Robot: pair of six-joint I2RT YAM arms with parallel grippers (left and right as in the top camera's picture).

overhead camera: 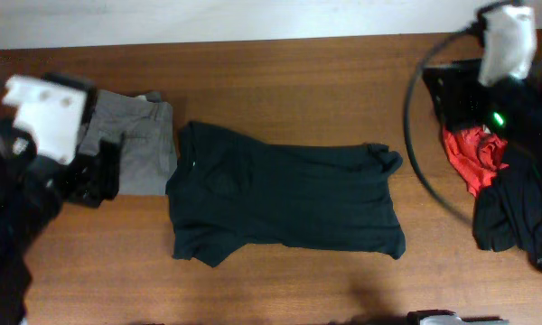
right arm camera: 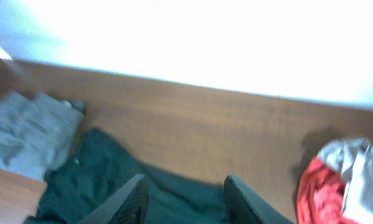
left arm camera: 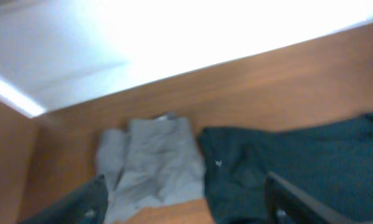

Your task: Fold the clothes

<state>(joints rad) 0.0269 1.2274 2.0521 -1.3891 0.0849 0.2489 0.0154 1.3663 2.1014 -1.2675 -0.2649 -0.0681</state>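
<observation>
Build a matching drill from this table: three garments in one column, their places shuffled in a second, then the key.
Column one:
1. black short-sleeved fabric T-shirt
2. grey folded fabric trousers
3. red crumpled fabric garment

Column two:
A. right end of the wooden table
B. left end of the table
C. middle, spread out flat

Pairs: 1-C, 2-B, 3-A

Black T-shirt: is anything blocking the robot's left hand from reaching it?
Nothing visible blocks it. The left gripper hangs open by the grey trousers, and the black T-shirt lies flat right beside them on the table.
</observation>
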